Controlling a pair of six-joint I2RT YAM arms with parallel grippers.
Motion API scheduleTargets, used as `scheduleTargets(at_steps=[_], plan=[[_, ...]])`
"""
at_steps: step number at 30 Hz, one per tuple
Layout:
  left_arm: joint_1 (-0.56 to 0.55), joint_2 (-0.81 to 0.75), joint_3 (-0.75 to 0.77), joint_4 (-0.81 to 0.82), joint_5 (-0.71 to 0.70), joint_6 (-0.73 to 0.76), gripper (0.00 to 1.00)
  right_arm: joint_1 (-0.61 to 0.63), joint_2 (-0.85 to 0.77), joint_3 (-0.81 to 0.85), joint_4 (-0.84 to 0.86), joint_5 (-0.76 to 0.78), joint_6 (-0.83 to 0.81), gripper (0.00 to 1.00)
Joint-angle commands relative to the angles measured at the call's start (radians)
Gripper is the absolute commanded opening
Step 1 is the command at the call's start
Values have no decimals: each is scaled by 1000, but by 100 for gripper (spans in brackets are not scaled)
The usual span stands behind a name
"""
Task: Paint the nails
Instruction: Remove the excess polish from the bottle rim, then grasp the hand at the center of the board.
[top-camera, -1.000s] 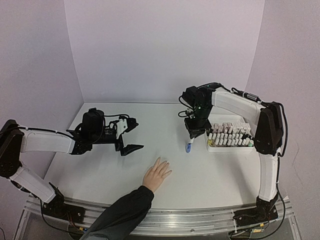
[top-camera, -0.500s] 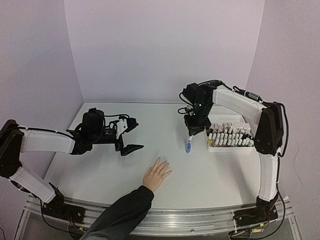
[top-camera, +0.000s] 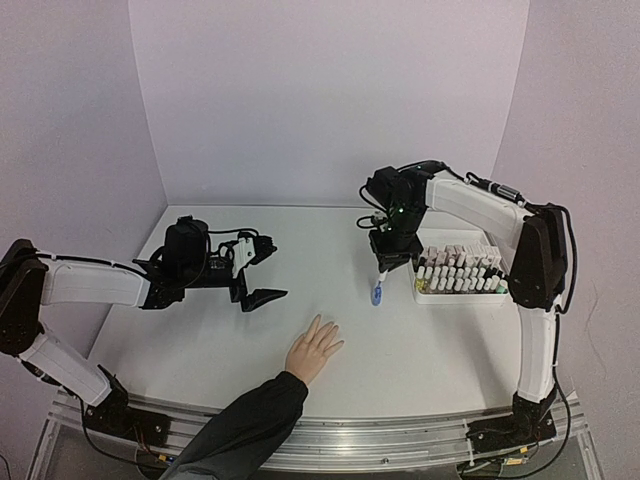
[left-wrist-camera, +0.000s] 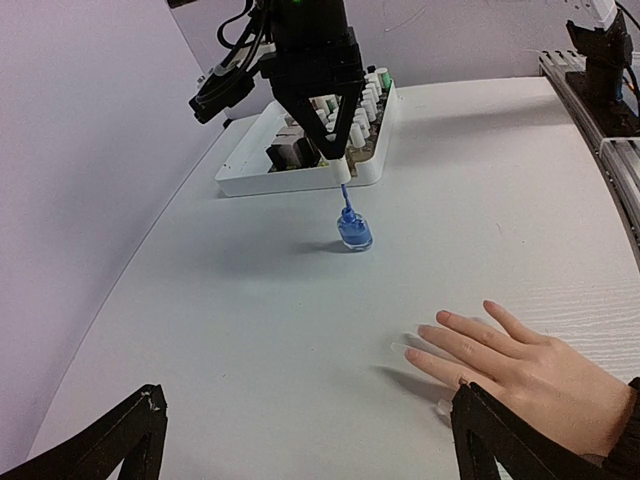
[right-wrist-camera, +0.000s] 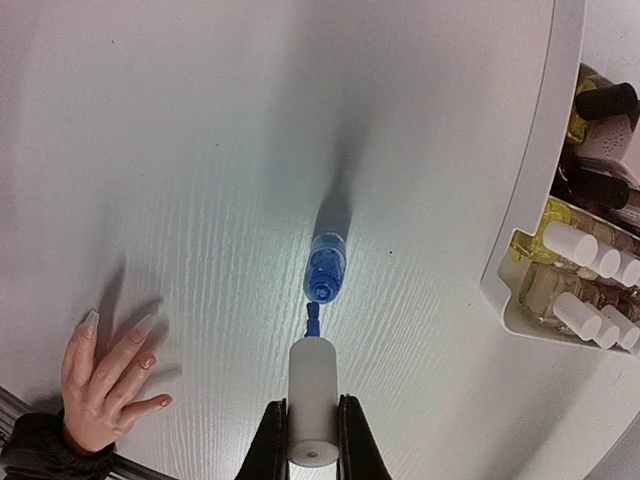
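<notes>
Nails bare and pinkish, on human hand lying flat with fingers spread, near centre of surface. Right hand clenched on white cap; blue brush tip at mouth of open blue bottle. Bottle upright, just left of tray of bottles, well apart from nails on far side. Left hand released, jaws wide, grasping nothing, far left of human hand.

A robotics lab cell is indicated: a white table is enclosed by plain pale backdrop panels, with a left arm and a right arm mounted on an aluminium rail.
</notes>
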Motion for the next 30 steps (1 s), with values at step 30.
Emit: scheduleTargets(at_steps=[30], plan=[[-414, 19, 179, -801, -374, -645, 99, -4, -135, 195, -15, -56, 3, 0]])
